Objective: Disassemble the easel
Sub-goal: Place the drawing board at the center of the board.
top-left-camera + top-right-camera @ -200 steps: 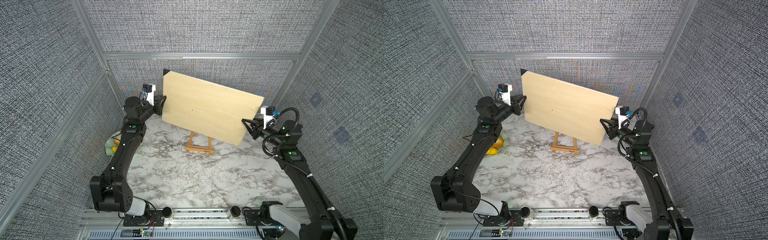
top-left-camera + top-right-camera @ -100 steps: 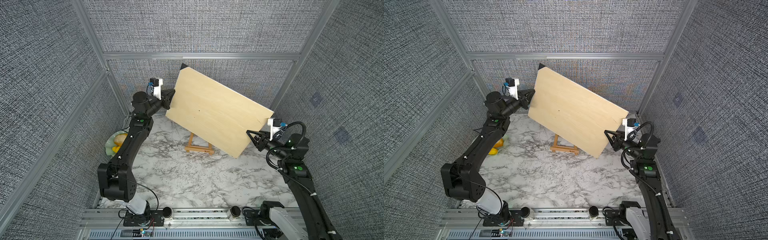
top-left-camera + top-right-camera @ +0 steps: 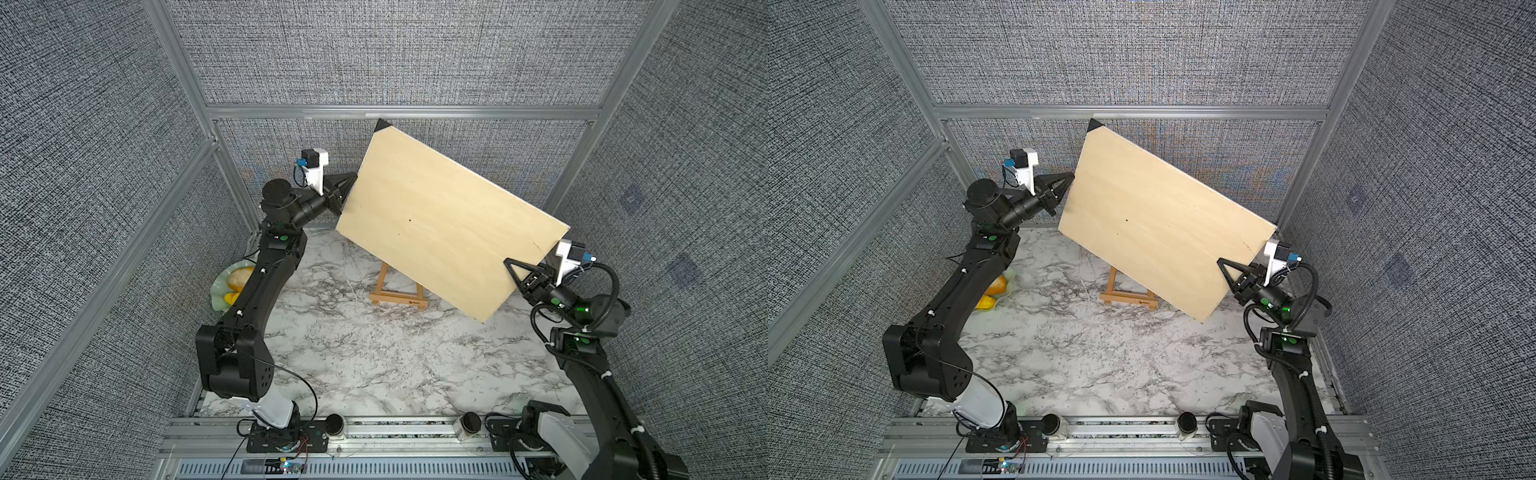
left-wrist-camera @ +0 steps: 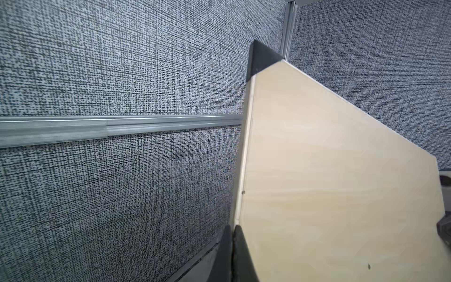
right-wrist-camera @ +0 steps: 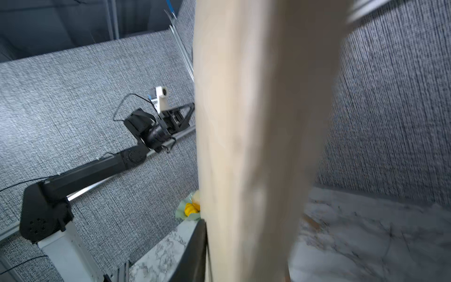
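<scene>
Large pale plywood board [image 3: 449,232] raised clear of the white-and-grey marble tabletop [image 3: 374,357], tilted in both top views: high corner toward the back wall, low corner toward the right side. Black triangular cap [image 3: 380,125] on the high corner, small dark speck [image 3: 410,220] on the face. At the tabletop's left edge, pale green plate [image 3: 215,291] with yellow fruit [image 3: 231,297] and a paler piece [image 3: 238,278]. Grey woven wall panels [image 3: 395,54] in aluminium framing [image 3: 399,112] all round. Along the front, metal rail [image 3: 395,432] with two black round knobs [image 3: 335,423]
</scene>
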`<state>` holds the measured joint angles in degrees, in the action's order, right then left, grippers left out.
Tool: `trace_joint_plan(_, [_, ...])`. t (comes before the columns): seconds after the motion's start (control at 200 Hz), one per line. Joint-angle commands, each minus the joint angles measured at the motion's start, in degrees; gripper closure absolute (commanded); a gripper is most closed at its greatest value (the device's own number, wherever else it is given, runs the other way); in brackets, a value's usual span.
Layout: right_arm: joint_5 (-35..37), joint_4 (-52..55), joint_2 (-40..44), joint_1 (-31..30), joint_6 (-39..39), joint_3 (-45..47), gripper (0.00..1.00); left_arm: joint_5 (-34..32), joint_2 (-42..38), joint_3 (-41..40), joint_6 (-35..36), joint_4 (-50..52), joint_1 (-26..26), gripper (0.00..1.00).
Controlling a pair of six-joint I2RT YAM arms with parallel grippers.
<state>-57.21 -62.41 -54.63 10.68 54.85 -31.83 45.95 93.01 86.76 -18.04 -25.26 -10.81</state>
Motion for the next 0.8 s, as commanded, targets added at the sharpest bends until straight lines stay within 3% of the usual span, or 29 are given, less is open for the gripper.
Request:
trace_joint_plan(0.0, [-4.7,-22.5,-2.8,-0.4,12.0,-0.7,1.0,23.1,-0.1,0.4,-1.3,-2.2,-2.6,1.0])
trace_joint_plan(0.23, [-6.3,-26.4,-7.0,-0.7,13.9,-3.1,1.0,26.4,1.2,0.7,-5.6,-6.8,-2.8,1.0])
trace_joint_plan(0.495, [-5.9,-26.4,-9.3,-1.4,14.5,-5.5,1.0,29.7,0.3,0.4,-4.6,-6.0,-3.0,0.99])
trace_joint_plan(0.62, [-4.3,-26.3,-9.7,-1.3,14.5,-5.6,1.0,29.9,-1.2,1.1,3.9,4.4,-2.9,0.88])
trace_joint_plan(0.795, [-3.4,-26.4,-9.8,-0.9,14.8,-5.5,1.0,24.7,-3.1,3.7,18.3,23.0,-2.8,0.7])
